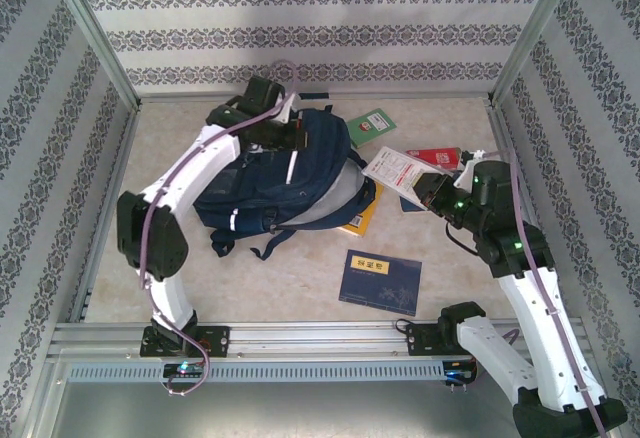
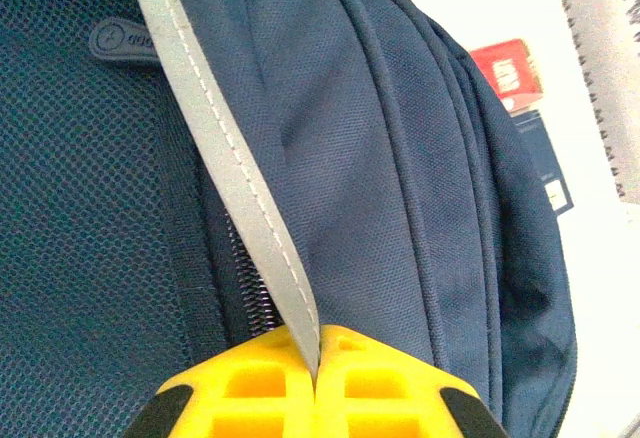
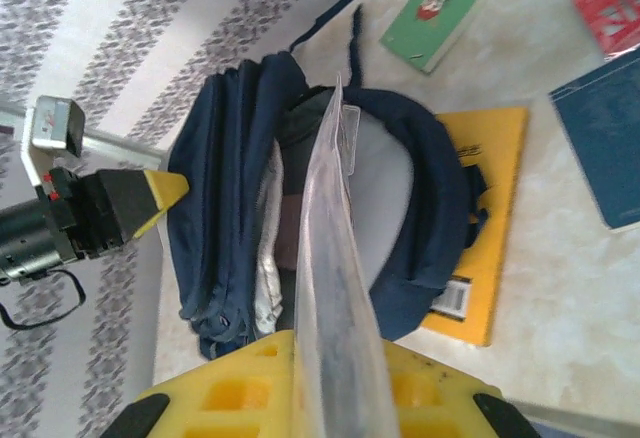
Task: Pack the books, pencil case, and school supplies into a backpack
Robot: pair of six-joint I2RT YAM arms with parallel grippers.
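**While the left gripper (image 2: 315,373) is pinching the backpack (image 1: 300,183) open, the right gripper (image 1: 428,186) is holding a white packet (image 1: 393,168) at its mouth**

Because the navy fabric is soft and would likely slump shut, the left gripper's jaws are pressing together on the grey stitched stripe (image 2: 235,168) at the bag's top, apparently lifting that panel so the mouth is gaping toward the right arm. The backpack is lying mid-table, slightly left, its woven shell and mesh panel creasing under the pull and a pale grey lining showing inside.

The right gripper's jaws are clamping the white packet by one edge. Its glossy clear sleeve is jutting out thin and fairly stiff, edge-on to the opening, just beside the bag's right side and not yet inside. That orientation is probably meant to let it slide in flat.

An orange-yellow paperback (image 3: 490,208) is lying half under the backpack. One flat navy book (image 1: 380,280) is resting nearer the arms, and another navy book (image 3: 600,138) is sitting beside the red booklet (image 1: 432,156). A green booklet (image 1: 372,123) is lying farther back on the pale marbled table (image 1: 200,278).
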